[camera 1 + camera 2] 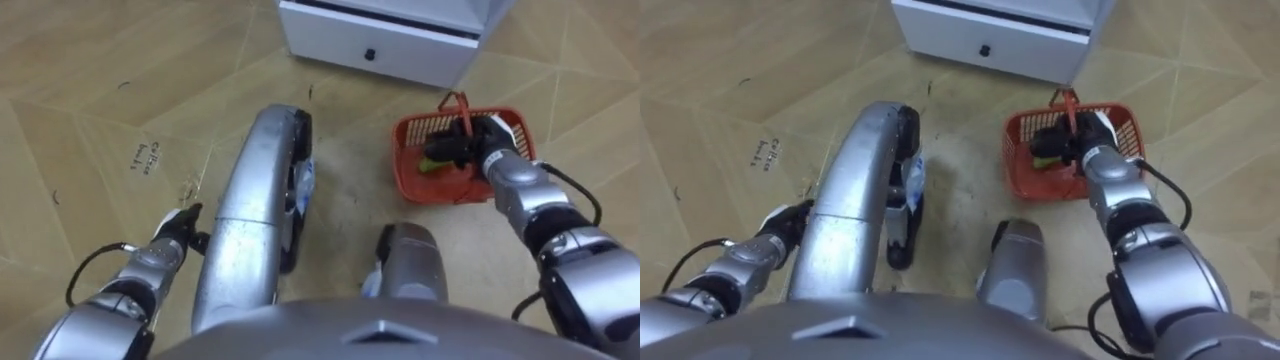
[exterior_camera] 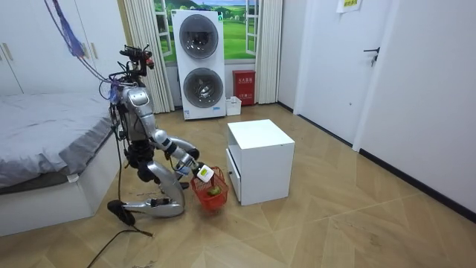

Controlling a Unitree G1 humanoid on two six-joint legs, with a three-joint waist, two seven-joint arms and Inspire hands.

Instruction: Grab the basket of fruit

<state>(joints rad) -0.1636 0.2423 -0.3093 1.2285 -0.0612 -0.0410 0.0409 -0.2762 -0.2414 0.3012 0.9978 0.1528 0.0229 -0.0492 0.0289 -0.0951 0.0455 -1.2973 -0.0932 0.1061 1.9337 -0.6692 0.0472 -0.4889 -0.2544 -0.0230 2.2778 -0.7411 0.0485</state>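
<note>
As it kneels, the right hand (image 1: 480, 143) seemingly curls its fingers round the basket (image 1: 406, 165) handle (image 1: 453, 100).

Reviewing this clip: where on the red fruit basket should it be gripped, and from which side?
By the handle, from above. The red fruit basket stands upright on the floor, handle raised over its open top; the walls look too wide to span, and fruit lies inside. The right hand hangs over it, near the handle.

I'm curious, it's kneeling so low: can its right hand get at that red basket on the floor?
Probably yes: the right hand rests over the red basket at its handle, with nothing between them.
</note>
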